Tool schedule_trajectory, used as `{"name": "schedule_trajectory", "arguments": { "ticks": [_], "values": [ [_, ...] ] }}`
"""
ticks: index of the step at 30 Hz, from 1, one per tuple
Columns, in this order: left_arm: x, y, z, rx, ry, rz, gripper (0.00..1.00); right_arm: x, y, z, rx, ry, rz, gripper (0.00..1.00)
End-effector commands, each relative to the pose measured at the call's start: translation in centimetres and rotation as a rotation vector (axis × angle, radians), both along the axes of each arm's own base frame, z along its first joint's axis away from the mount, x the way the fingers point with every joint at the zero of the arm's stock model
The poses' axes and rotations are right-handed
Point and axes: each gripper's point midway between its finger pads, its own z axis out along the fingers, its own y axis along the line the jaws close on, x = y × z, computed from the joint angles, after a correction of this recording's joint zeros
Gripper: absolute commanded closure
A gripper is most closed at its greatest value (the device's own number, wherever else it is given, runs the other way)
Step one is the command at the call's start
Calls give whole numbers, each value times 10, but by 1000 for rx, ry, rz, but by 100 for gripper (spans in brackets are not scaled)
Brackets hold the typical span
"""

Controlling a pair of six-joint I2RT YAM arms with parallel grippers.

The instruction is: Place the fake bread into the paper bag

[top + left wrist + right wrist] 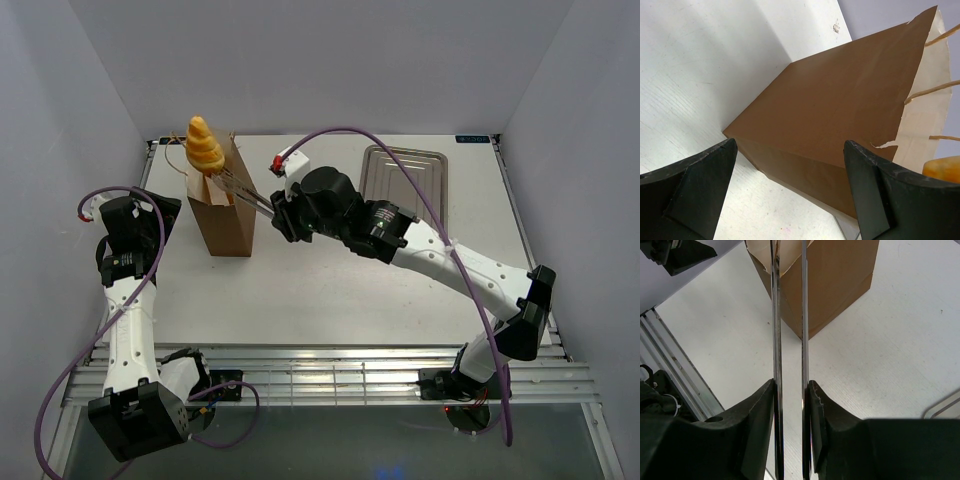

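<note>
The brown paper bag (225,205) stands upright at the table's left-middle. A golden ridged croissant (204,145) is held above its open top. My right gripper (280,212) is shut on silver tongs (245,192), whose arms reach to the bag's mouth. In the right wrist view the two tong arms (776,315) run from my fingers up to the bag (835,280). My left gripper (165,215) is open and empty just left of the bag; its view shows the bag's side (835,115) close ahead and a bit of orange bread (942,166) at the mouth.
A flat steel tray (405,175) lies at the back right of the table. The table's front edge has a slatted metal rail (330,375). The right arm's purple cable arcs over the table.
</note>
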Motion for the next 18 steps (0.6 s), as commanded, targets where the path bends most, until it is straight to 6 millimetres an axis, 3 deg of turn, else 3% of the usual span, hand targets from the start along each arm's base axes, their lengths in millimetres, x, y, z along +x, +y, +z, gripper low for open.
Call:
{"name": "schedule_trajectory", "arguments": {
  "ticks": [1,18],
  "values": [
    [-3,0,8,21,-26,-5,2,-4,-2,46,137,-56,0,63],
    [-2,-1,9,18,-29,-8,2,-4,-4,41,130,-48,-5,56]
  ]
}}
